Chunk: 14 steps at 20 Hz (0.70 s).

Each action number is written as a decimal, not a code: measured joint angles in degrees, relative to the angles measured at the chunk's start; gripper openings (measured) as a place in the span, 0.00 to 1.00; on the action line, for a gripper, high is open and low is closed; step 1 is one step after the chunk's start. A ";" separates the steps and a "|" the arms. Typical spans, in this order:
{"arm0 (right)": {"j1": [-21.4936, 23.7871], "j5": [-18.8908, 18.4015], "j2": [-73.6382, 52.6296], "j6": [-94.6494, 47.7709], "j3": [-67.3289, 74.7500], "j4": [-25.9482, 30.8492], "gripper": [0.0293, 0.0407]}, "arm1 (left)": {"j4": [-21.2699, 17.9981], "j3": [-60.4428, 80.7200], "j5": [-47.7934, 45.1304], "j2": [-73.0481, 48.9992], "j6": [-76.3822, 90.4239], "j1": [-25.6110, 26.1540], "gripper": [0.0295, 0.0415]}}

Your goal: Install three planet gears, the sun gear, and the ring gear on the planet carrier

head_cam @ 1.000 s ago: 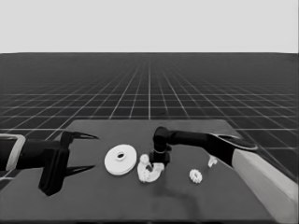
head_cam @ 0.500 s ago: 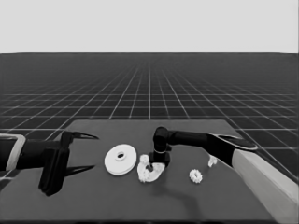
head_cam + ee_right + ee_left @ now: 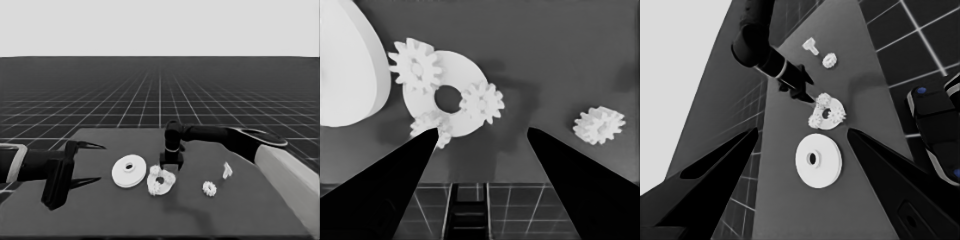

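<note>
- While the left arm waits at the table's left end, its gripper (image 3: pixel 82 165) has its fingers spread apart and grips nothing.
- The right gripper (image 3: pixel 170 165) hangs above the far edge of the smaller round part (image 3: pixel 161 182), near the middle of the table; its fingers (image 3: pixel 385 185) are spread wide with nothing between them.
- Three gears sit on the smaller round part around its centre hole — one (image 3: pixel 415 65), a second (image 3: pixel 481 102) and a third (image 3: pixel 431 127), the last partly behind a finger in the right wrist view.
- The larger round part (image 3: pixel 129 171) lies flat on the table just left of the smaller one; in the head view their rims look touching or nearly so, and I cannot tell which.
- A fourth gear (image 3: pixel 209 188) lies alone on the table to the right of the smaller round part, apart from it.
- A thin white piece (image 3: pixel 227 170) lies a little beyond that gear — nearer the right arm.
</note>
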 joint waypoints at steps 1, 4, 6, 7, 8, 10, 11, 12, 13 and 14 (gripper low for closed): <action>0.10 -0.10 -11.20 0.91 14.69 0.05 0.81 | 0.00 0.00 0.00 0.00 0.00 0.00 0.75; 0.33 0.97 -28.94 -6.05 22.87 0.52 0.81 | 0.00 0.00 0.00 0.00 0.00 0.00 0.75; 0.39 1.31 -31.41 -8.21 23.05 0.68 0.81 | 0.00 0.00 0.00 0.00 0.00 0.00 0.75; 0.41 1.39 -31.90 -8.71 23.05 0.72 0.81 | 0.00 0.00 0.00 0.00 0.00 0.00 0.75; 0.42 1.44 -32.17 -9.01 23.05 0.74 0.81 | 0.00 0.00 0.00 0.00 0.00 0.00 0.75; 0.43 1.49 -32.41 -9.29 23.06 0.77 0.81 | 0.00 0.00 0.00 0.00 0.00 0.00 0.75; -4.56 3.61 -31.74 -10.16 21.20 -4.20 0.81 | 0.00 0.00 0.00 0.00 0.00 0.00 0.75; -8.00 5.05 -31.06 -10.91 19.41 -6.97 0.81 | 0.00 0.00 0.00 0.00 0.00 0.00 0.75; -9.85 5.99 -30.53 -11.47 18.05 -8.47 0.81 | 0.00 0.00 0.00 0.00 0.00 0.00 0.75; -10.86 6.58 -30.18 -11.82 17.17 -9.31 0.81 | 0.00 0.00 0.00 0.00 0.00 0.00 0.75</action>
